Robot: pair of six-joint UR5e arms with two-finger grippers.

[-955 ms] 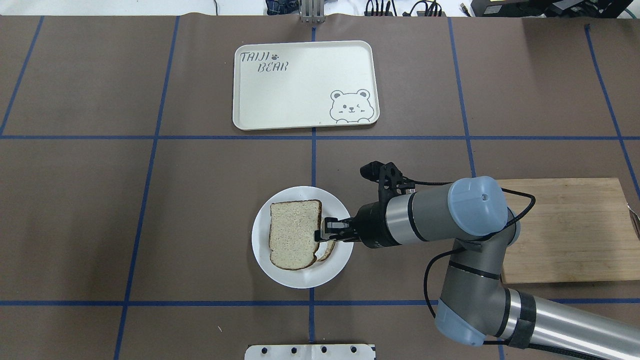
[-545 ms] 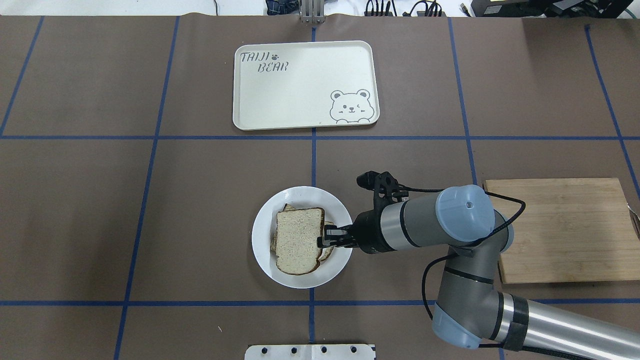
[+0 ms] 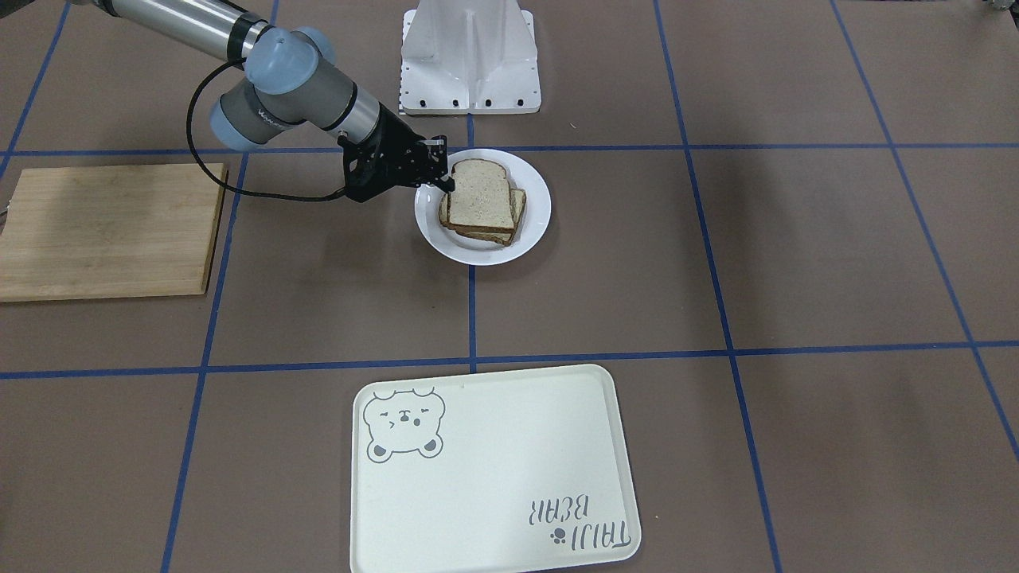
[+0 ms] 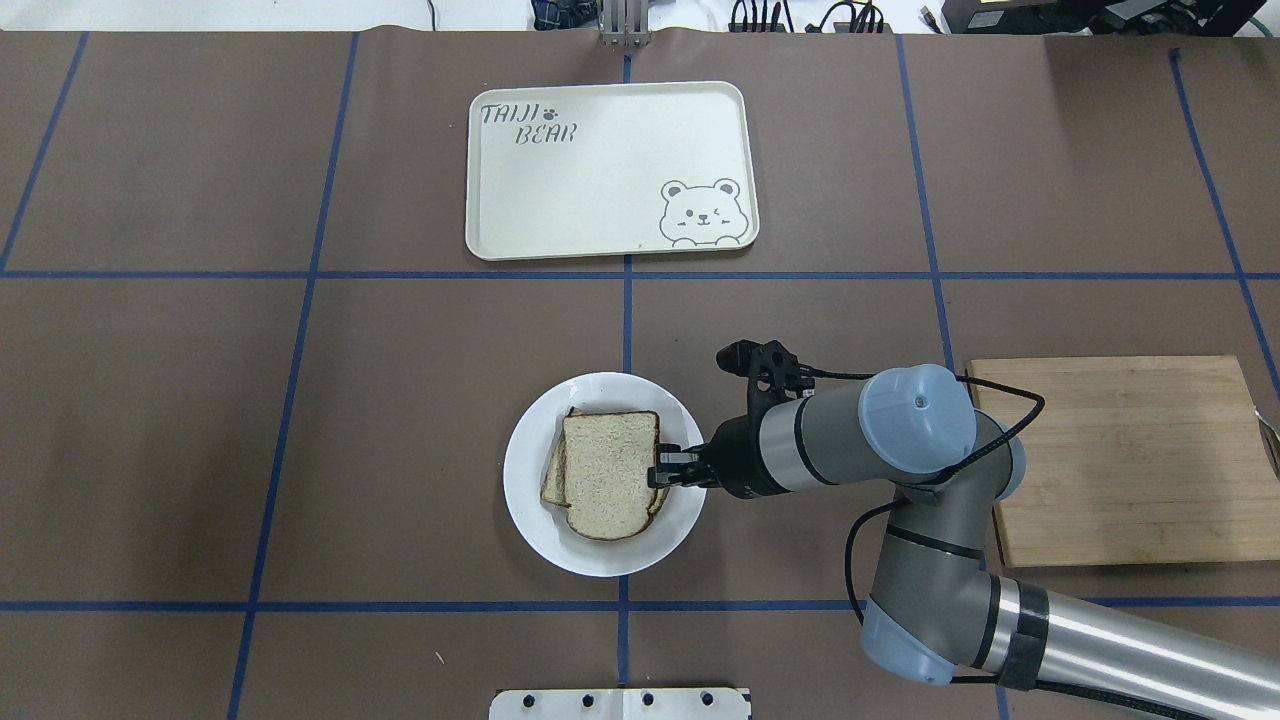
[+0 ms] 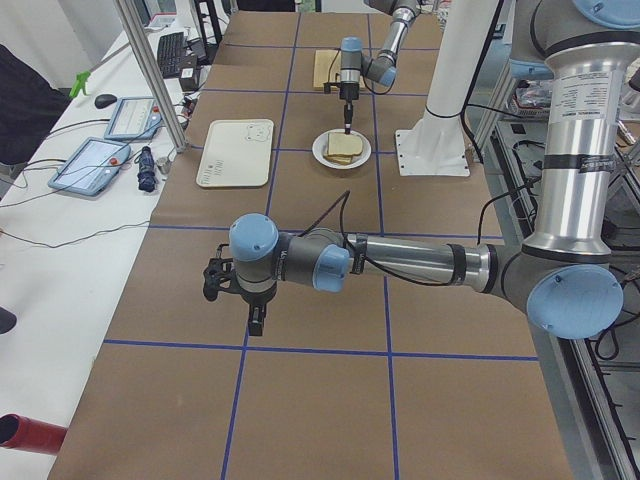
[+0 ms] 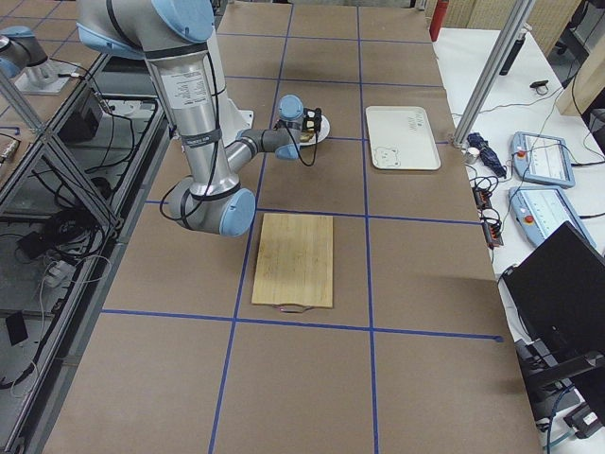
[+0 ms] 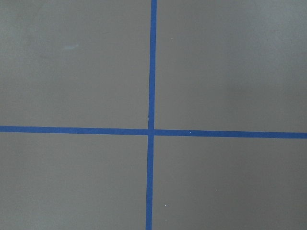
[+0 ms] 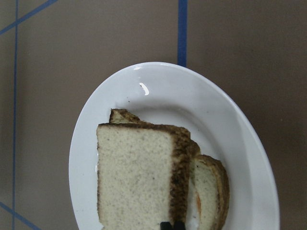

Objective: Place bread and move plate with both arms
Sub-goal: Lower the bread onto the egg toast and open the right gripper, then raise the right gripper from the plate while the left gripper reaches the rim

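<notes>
The bread, a plain tan slice with dark crust, lies flat on top of another slice on the round white plate. My right gripper is at the slice's right edge, shut on its crust. The right wrist view shows the bread, with the two fingertips pinched together on its crust edge. The front view shows the same grip over the plate. My left gripper shows only in the exterior left view, low over bare table far from the plate; I cannot tell if it is open.
A cream bear-print tray lies at the far side of the table, beyond the plate. A wooden cutting board lies to the right, partly under the right arm. The white base block stands at the robot's side.
The right gripper has pulled the bread to the right and lowered it, so it now lies over the lower slice. The plate has not moved.
</notes>
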